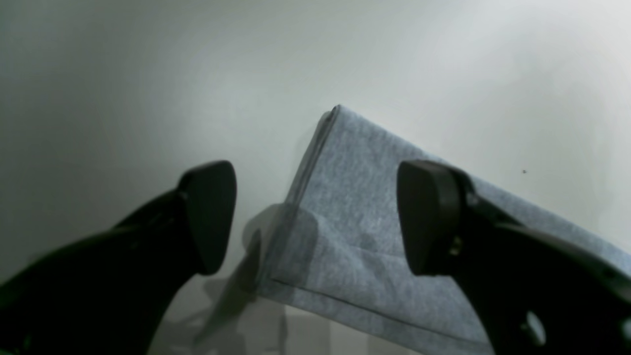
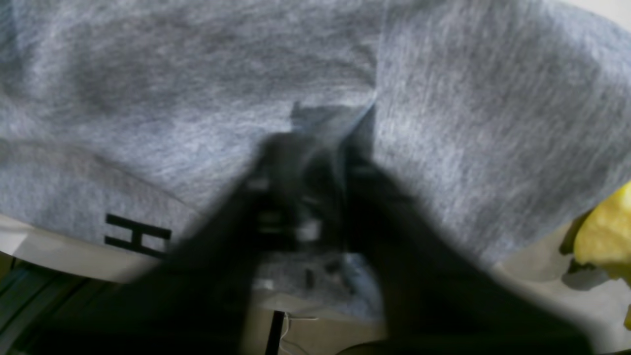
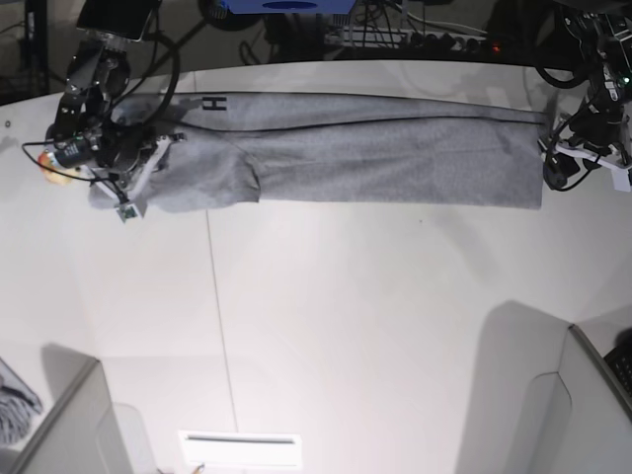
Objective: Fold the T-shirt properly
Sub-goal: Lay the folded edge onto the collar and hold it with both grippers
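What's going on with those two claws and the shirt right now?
Right gripper closing above heather-grey cotton T-shirt. Left gripper open over its corner. Yellow toy beside, not blocking.

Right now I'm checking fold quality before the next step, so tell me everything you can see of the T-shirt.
The T-shirt is heather-grey knit, cotton by its look, folded lengthwise into a long band lying flat across the far side of the white table. A black "H" shows near its far edge. The right gripper is closing above the cloth at one end, by a sleeve. At the other end, the left gripper stands open over a hemmed corner, not gripping it.
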`<control>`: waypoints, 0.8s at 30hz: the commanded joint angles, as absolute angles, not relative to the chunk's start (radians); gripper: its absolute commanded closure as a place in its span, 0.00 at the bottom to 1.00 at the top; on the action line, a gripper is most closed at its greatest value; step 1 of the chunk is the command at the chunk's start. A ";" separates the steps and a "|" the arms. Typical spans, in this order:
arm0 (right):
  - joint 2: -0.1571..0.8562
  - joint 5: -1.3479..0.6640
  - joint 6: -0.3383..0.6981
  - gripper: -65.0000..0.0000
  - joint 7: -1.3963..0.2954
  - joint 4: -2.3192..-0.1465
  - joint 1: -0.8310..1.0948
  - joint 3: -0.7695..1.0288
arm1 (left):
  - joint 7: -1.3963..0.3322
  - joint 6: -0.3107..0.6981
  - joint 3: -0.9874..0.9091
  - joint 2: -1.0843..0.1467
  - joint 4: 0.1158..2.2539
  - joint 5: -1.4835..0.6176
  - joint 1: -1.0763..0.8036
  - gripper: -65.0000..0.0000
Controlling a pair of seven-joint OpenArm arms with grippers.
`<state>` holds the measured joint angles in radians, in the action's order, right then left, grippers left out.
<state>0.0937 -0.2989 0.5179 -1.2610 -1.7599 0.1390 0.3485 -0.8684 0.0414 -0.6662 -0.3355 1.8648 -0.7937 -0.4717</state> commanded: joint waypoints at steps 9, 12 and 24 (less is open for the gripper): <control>0.101 -0.303 0.524 1.00 -1.287 -1.900 0.170 0.358 | -0.849 0.045 -0.676 -0.352 1.877 -0.802 -0.473 0.24; 0.101 -0.303 0.526 1.00 -1.303 -1.936 0.182 0.360 | -0.849 0.045 -0.676 -0.352 1.877 -0.802 -0.470 0.24; 0.111 -0.441 0.585 1.00 -1.326 -1.991 0.268 0.430 | -0.849 0.045 -0.676 -0.352 1.877 -0.802 -0.470 0.24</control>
